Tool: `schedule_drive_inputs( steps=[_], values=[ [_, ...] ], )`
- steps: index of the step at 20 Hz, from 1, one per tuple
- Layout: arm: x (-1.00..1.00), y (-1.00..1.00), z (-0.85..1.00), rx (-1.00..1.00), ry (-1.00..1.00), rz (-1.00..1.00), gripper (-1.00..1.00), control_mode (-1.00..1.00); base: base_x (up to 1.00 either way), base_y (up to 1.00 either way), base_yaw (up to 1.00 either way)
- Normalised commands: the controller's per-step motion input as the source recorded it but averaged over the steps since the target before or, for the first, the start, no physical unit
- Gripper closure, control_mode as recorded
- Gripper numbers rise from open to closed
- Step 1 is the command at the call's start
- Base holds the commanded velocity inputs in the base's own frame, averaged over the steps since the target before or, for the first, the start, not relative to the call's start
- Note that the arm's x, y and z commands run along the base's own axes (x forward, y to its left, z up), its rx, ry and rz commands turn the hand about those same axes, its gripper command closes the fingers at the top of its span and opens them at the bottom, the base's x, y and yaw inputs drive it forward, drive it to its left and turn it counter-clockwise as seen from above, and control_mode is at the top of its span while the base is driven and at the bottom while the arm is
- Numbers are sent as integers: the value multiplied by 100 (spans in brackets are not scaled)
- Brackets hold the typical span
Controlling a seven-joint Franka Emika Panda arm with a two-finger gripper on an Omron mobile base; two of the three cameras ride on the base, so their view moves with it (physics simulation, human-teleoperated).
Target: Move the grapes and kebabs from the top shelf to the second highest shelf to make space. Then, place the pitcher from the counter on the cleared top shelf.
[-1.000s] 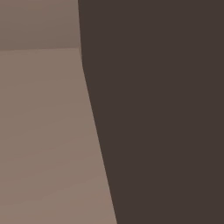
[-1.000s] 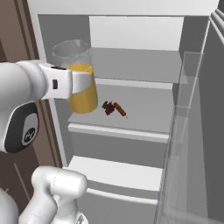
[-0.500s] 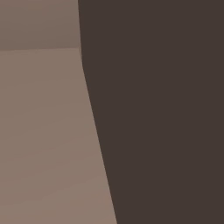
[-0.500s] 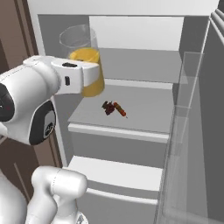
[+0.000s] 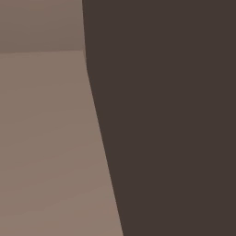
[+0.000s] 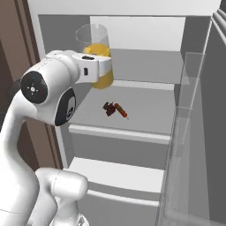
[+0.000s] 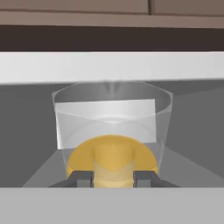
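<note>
Inside the open fridge, the pitcher (image 6: 98,55) is seen as a tall clear glass cylinder, smooth-walled and see-through, with opaque orange liquid filling its lower part. It is held upright at the left side of the top shelf (image 6: 145,66), a flat matte grey slab; whether its base touches that slab cannot be told. From the hand view, the pitcher (image 7: 112,131) is presented as a round open rim with the orange mass below it. The gripper (image 7: 113,178) is closed on the pitcher, one dark squared fingertip being set against each side of the orange lower body.

The grapes (image 6: 109,108), a small dark maroon lumpy bunch, and the kebabs (image 6: 122,111), a thin skewer of red and orange chunks, are found touching each other on the second highest shelf (image 6: 132,108), a light grey slab with a white front edge.

The white, glossy arm is raised from the lower left of the right base view, bent at a rounded joint, with the forearm extended level towards the pitcher.
</note>
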Motion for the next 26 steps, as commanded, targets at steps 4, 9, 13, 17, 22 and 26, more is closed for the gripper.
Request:
schedule_drive_inputs(
  steps=[4,9,13,17,22,26],
  values=[
    [81,-7,0,0,0,0,100,-100,0,0,0],
    [73,-9,0,0,0,0,100,-100,0,0,0],
    [77,-16,0,0,0,0,100,-100,0,0,0],
    [73,-11,0,0,1,0,100,-100,0,0,0],
    [67,-14,-15,0,3,0,100,-100,0,0,0],
    [58,-9,-20,0,4,0,100,-100,0,0,0]
  ],
)
